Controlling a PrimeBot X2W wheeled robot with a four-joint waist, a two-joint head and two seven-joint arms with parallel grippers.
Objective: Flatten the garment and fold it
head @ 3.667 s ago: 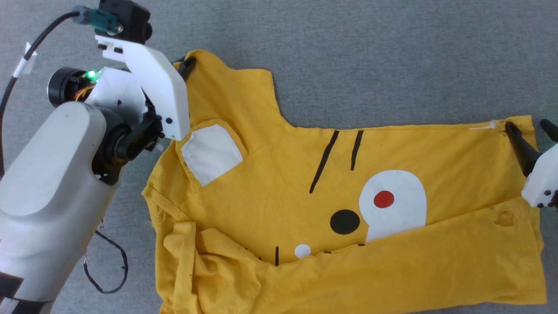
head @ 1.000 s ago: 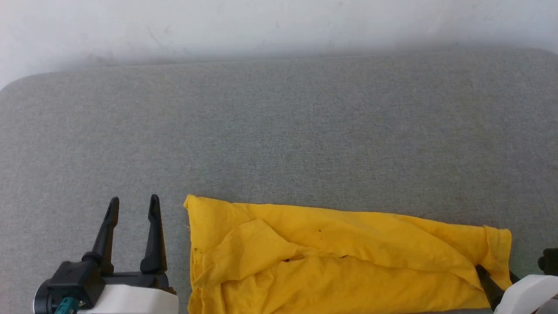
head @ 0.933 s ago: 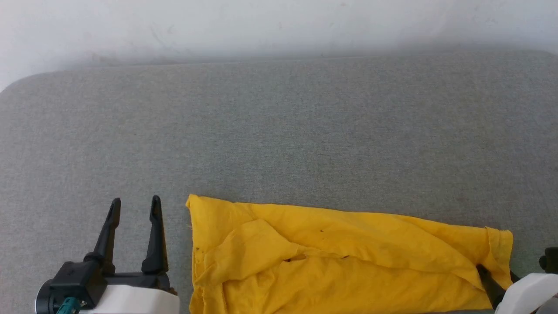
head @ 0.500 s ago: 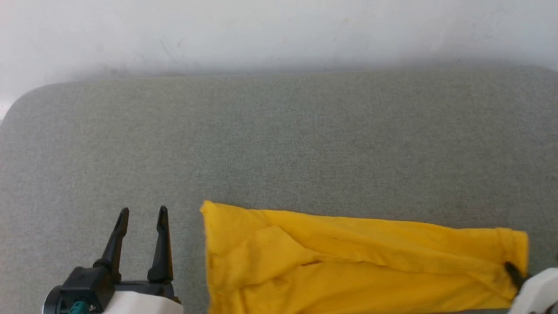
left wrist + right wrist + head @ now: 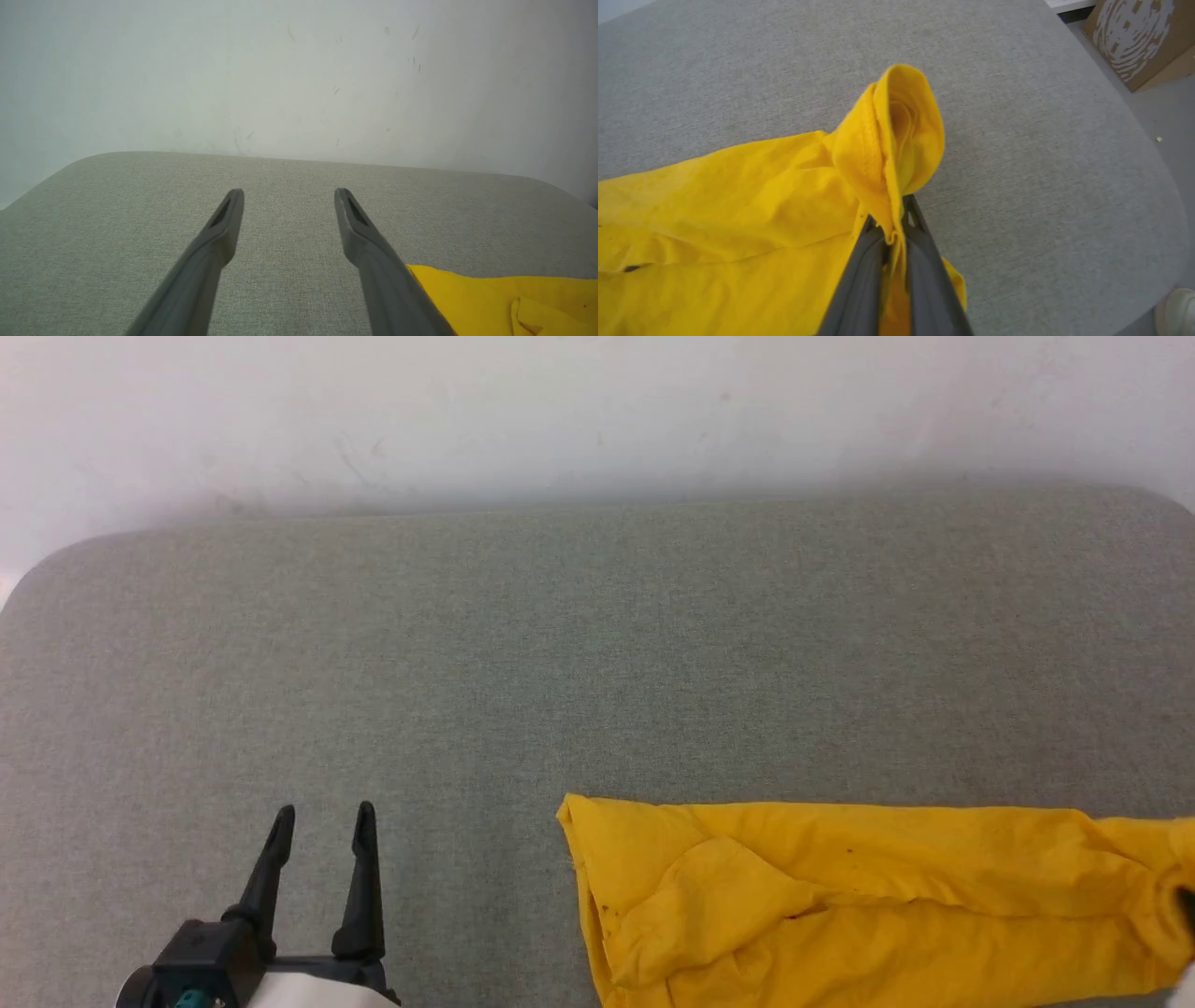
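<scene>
Garment (image 5: 840, 896), bunched into a long yellow band, lies along the near right part of the grey padded table (image 5: 560, 663), one end pinched tight by the right gripper (image 5: 892, 219), while the left gripper (image 5: 323, 812) hovers well apart, fingers spread, empty.

Bright yellow cotton T-shirt (image 5: 840, 896) lies on grey fabric-covered table (image 5: 597, 663), near right part. Left gripper (image 5: 324, 810) near left, over bare table, well apart from shirt's left end. Right gripper (image 5: 894, 214) at shirt's right end, cloth between its fingers. White wall (image 5: 597, 411) behind table's far edge. Brown cardboard box (image 5: 1139, 42) off table's right corner.
</scene>
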